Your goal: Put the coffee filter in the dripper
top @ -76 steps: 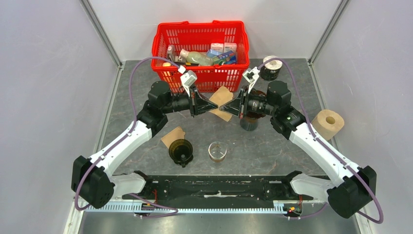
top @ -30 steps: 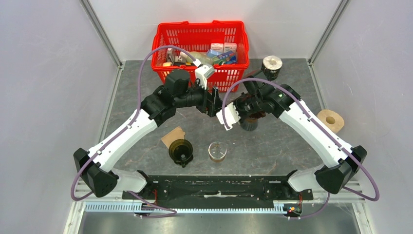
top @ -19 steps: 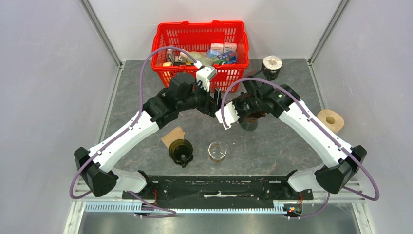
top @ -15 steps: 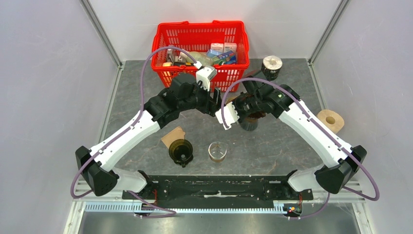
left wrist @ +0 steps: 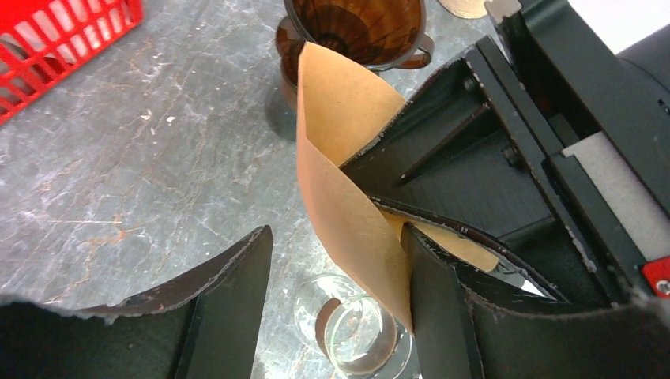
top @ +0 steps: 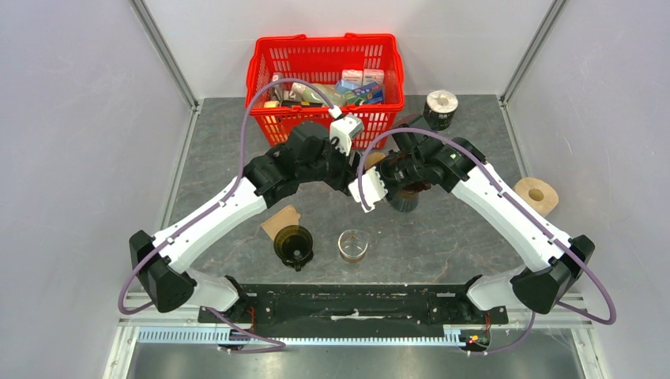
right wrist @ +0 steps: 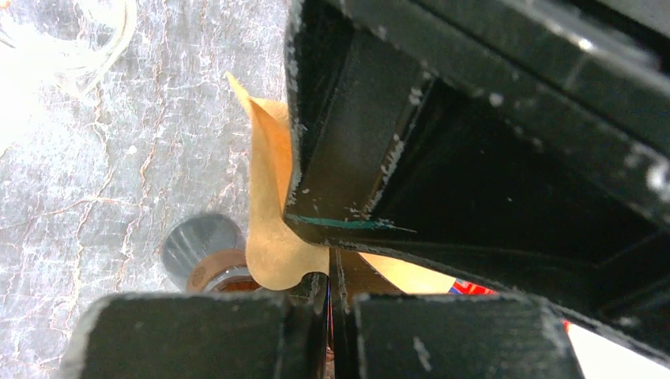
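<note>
The brown paper coffee filter (left wrist: 348,174) hangs in the air over the middle of the table, with my right gripper (right wrist: 328,286) shut on its seam edge. My left gripper (left wrist: 336,237) is open around it. Its right finger (left wrist: 430,308) lies against the filter's spread layers, and its left finger stands well apart. From above only a sliver of the filter (top: 371,158) shows where the left gripper (top: 353,170) and right gripper (top: 378,167) meet. An amber ribbed dripper (left wrist: 355,28) stands under the right arm (top: 404,197). A darker dripper (top: 294,243) sits near the front.
A red basket (top: 325,55) of groceries stands at the back. A glass cup (top: 353,245) sits below the grippers. Another flat filter (top: 280,219) lies beside the dark dripper. A round tin (top: 440,106) and a paper roll (top: 536,193) are on the right.
My left arm has stayed beside the right gripper, and its jaws have opened around the filter. The right arm, rolled over earlier, has held still with the filter.
</note>
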Controlling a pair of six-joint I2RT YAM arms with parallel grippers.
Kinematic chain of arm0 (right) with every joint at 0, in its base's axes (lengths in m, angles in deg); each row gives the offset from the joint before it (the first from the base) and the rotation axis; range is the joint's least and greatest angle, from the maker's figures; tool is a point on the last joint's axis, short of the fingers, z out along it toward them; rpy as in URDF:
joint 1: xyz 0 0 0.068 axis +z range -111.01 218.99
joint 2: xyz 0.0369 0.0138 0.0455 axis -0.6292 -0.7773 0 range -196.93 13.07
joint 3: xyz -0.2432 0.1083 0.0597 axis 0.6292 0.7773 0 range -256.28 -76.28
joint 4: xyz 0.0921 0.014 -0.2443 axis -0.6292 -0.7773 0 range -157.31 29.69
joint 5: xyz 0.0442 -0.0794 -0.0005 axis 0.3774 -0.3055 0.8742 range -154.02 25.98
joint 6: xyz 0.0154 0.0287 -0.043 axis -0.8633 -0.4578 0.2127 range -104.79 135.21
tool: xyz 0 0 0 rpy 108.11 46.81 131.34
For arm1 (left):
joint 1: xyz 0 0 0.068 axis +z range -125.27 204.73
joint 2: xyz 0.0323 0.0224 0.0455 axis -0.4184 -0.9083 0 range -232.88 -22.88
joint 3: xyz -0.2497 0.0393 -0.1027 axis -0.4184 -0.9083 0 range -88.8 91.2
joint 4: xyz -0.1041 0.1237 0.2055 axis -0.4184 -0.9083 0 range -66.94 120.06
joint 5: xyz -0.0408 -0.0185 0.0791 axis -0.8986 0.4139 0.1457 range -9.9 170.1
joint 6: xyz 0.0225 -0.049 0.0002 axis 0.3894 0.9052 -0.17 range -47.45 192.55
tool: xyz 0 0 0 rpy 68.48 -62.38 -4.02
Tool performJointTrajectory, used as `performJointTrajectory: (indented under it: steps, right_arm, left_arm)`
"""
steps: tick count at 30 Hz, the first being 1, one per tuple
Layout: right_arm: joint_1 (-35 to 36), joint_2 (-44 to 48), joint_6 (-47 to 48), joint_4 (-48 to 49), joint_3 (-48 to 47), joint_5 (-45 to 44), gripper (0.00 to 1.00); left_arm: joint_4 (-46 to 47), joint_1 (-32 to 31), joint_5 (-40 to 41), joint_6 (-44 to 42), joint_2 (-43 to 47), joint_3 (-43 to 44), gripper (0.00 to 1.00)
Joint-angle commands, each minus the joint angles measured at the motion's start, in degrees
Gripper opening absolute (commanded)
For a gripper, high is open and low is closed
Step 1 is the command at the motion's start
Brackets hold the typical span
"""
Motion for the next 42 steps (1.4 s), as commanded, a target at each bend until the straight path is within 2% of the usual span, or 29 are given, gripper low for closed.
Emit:
performJointTrajectory:
  steps: [1,3,6,14,19,21,25,26,33,42]
  right_arm:
    - [0.59,1.04,1.11,-0.58,-1.55,-0.77,0.00]
    - [0.74,1.29,1.08,-0.66,-1.27,-1.06,0.00]
    - [1.20,1.48,1.25,-0.98,-0.96,-1.81,0.00]
    - [1.84,0.61,0.74,-0.85,-0.70,-4.70,0.00]
    - [1.87,1.00,0.16,-0.22,0.33,-6.80,0.00]
    - [1.87,1.59,0.15,-0.26,0.84,-7.45,0.00]
    - [1.90,2.95,0.73,-1.19,1.08,-7.86,0.00]
    - [1.92,3.26,1.19,-1.81,1.11,-7.70,0.00]
    - [2.27,4.60,3.27,-6.44,0.80,-7.08,0.00]
    - [2.30,4.84,2.65,-3.39,1.68,-8.75,0.01]
  left_arm:
    - [-2.48,-1.01,9.47,-2.49,-1.79,4.44,0.67]
    - [-4.18,-1.11,15.76,-1.18,-3.58,6.34,0.67]
    - [-6.90,-1.29,19.77,0.65,-6.89,9.82,0.66]
    - [-9.27,-1.33,13.90,2.42,-11.97,14.78,0.58]
    - [-8.31,-1.30,8.15,1.41,-10.32,13.16,0.40]
    - [-8.24,-1.29,8.72,0.60,-9.33,12.21,0.31]
    - [-7.51,-1.29,12.44,-1.60,-7.86,10.72,0.05]
    - [-7.37,-1.29,13.82,-2.34,-7.71,10.63,0.02]
    - [-6.73,-1.29,20.05,-6.92,-7.54,11.25,0.02]
    - [-5.00,-1.38,18.73,-10.20,-5.03,9.14,0.02]
